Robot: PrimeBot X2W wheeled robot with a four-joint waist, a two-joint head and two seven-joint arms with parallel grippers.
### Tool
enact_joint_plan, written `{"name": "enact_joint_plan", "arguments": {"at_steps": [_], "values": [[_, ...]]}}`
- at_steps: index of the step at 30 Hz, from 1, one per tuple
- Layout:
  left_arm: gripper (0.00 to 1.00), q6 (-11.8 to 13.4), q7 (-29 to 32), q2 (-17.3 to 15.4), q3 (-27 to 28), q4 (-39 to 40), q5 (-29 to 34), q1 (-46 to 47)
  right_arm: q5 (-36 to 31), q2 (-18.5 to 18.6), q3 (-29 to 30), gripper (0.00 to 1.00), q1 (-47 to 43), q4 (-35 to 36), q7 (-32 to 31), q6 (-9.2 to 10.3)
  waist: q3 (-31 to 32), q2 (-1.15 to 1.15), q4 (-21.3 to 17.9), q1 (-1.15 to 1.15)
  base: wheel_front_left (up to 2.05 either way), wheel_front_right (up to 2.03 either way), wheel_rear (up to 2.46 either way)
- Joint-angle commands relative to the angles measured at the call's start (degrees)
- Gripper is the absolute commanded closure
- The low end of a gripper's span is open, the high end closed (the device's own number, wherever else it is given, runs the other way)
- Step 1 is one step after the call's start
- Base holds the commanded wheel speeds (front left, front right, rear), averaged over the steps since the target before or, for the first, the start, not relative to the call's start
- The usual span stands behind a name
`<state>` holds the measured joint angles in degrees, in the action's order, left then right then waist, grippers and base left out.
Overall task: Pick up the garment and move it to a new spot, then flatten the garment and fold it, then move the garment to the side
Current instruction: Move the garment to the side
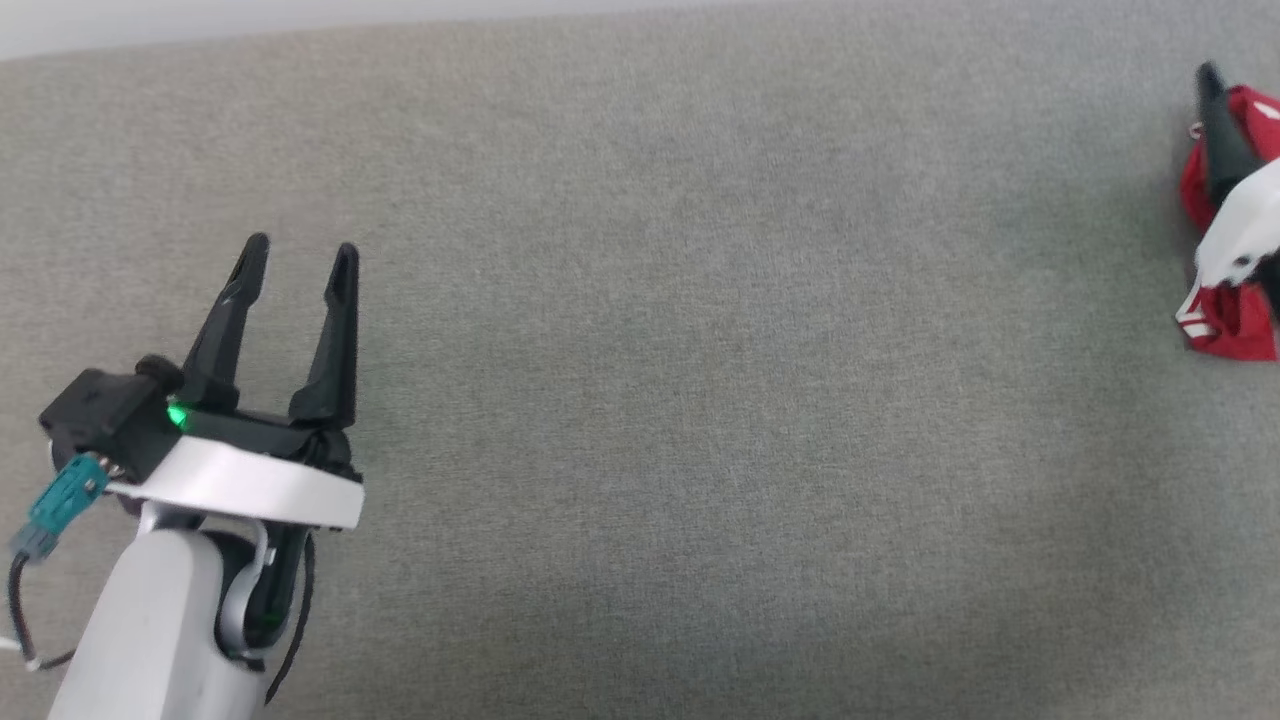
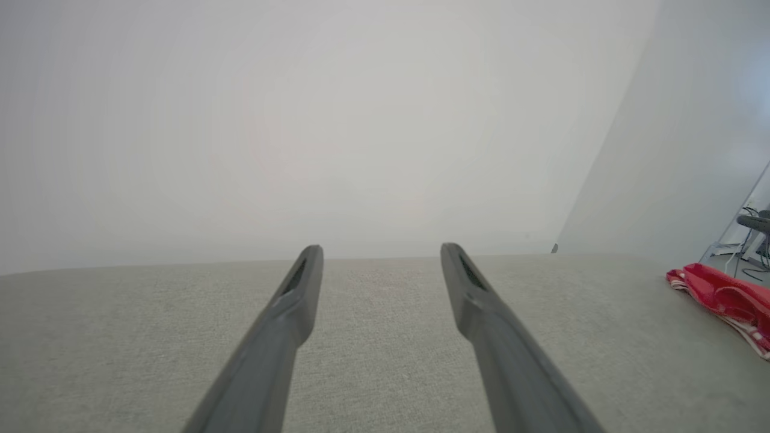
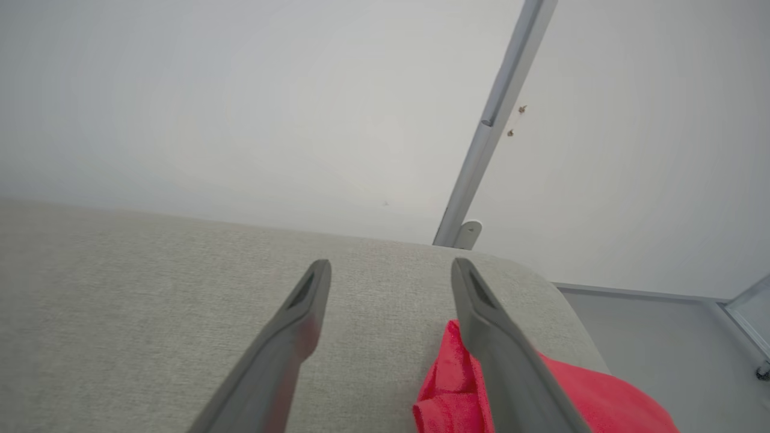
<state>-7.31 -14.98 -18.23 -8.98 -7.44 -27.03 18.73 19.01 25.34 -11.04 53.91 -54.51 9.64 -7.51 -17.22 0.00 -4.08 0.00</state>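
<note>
Head view: the left pincer (image 1: 297, 252) hangs released and empty over the left part of the grey bench (image 1: 700, 350). The garment (image 1: 1235, 325), a red bundle with white stripes, lies at the right edge.

Left wrist view: the fingers stand apart with bare fabric between them, and the garment sits well off toward the far right corner.

Right wrist view: the right pincer (image 3: 391, 267) is spread and grasps nothing. One finger crosses above the red cloth, beside the bench's rounded corner. The garment looks set aside, so this pincer should rise straight up, lest a fingertip snag a fold.
</note>
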Motion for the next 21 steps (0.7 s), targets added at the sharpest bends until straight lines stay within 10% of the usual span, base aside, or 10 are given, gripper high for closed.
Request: {"name": "enact_joint_plan", "arguments": {"at_steps": [1,21], "values": [[0.00,-0.2,-0.3,0.2,0.9,-0.1,1.0,-1.2,0.6,-0.1,-0.7,0.00,-1.5,0.5,0.7,0.04,1.0,0.00,0.5,0.00,0.00,0.00,0.00],[0.00,-0.2,-0.3,4.5,10.9,1.8,5.3,-13.2,4.4,-3.1,-2.6,0.00,-20.4,14.5,5.5,0.03,7.5,0.00,2.3,0.00,0.00,0.00,0.00]]}}
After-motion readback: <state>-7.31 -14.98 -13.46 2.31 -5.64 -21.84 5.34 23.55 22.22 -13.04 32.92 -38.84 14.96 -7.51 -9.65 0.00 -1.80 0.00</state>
